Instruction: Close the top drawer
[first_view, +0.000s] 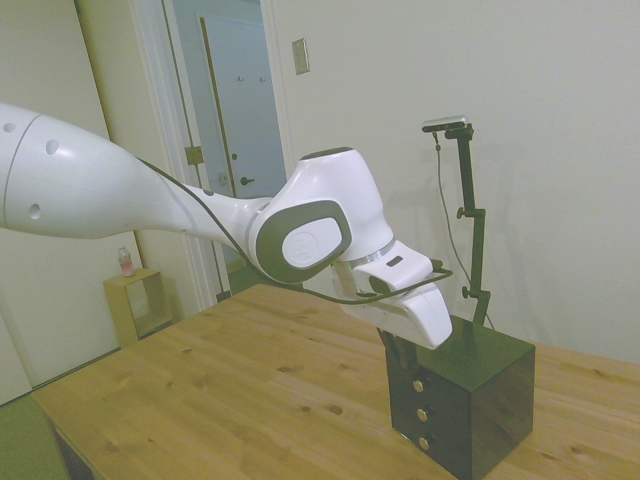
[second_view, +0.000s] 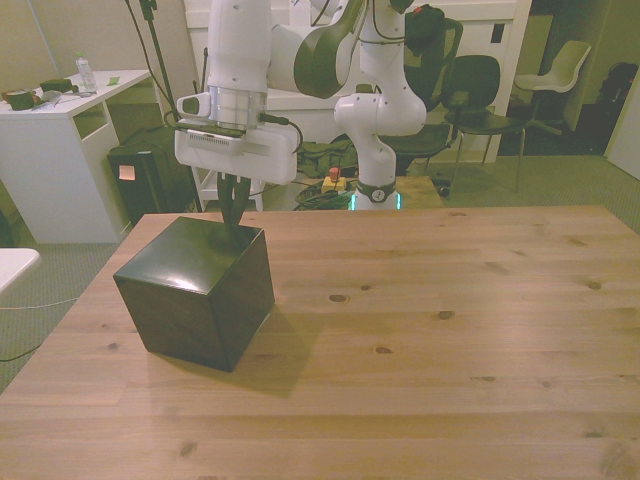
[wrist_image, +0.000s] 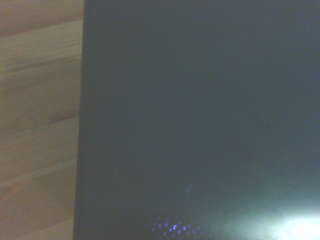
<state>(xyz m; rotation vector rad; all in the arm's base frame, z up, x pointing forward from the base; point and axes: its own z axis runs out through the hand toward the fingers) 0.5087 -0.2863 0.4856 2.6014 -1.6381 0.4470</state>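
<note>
Top drawer (first_view: 412, 362) front mostly hidden behind end effector (first_view: 402, 352); knob visible. Finger spacing unreadable. Front view: cabinet (second_view: 195, 290) drawer side faces away. Wrist view blurred.

You are looking at a white Franka arm (first_view: 120, 190) with smooth, rounded glossy shells. In the side view its big joint housing carries a grey oval cap (first_view: 300, 240) with a faint round logo pressed into it, and the long link shows a few small dark round holes. A thin black cable (first_view: 210, 215) runs along the link, loops under the joint and on to the wrist. The white hand block (second_view: 237, 150) is flat and wide — a ribbed strip runs along its lower face — and the gripper (second_view: 233, 205) below it has slim black fingers. The base column (second_view: 378, 125) is white too, with a green-lit ring at its foot.
</note>
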